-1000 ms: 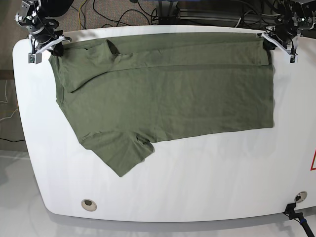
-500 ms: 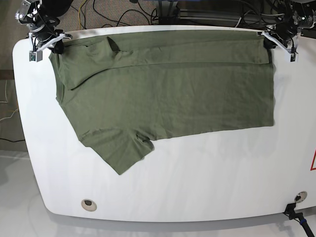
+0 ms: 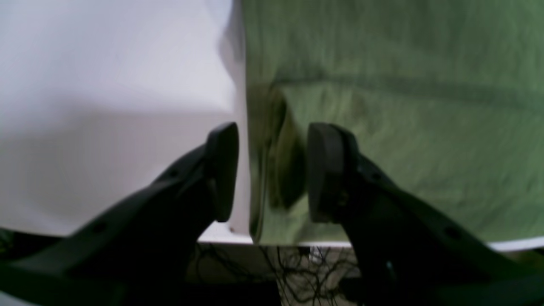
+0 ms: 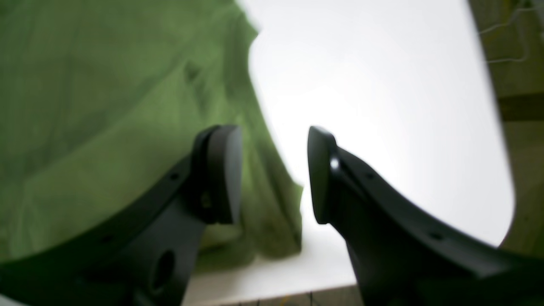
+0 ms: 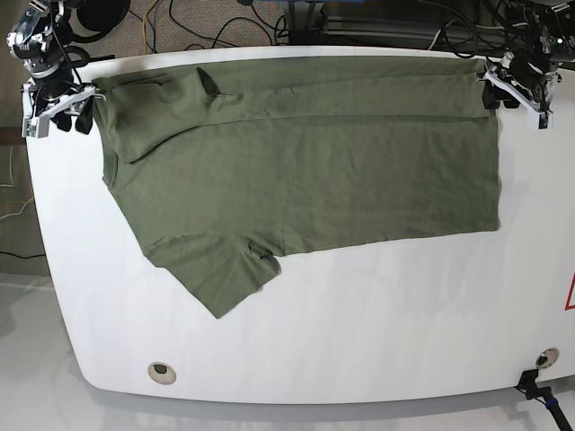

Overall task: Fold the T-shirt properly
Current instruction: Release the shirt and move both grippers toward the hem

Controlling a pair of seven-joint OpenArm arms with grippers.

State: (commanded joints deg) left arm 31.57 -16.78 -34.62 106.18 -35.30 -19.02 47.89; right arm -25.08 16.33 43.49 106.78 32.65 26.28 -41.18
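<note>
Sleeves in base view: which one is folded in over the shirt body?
The far sleeve, near the right gripper: it lies on the T-shirt. The near sleeve sticks out flat onto the table.

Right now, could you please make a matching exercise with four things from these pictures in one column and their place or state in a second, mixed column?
Column one:
1. left gripper
2. right gripper
3. T-shirt
4. table

Column two:
A. olive-green, far edge folded over
B. white, bears the cloth
C. open, on the base view's left
D. open, on the base view's right

Pairs: 1-D, 2-C, 3-A, 4-B
</note>
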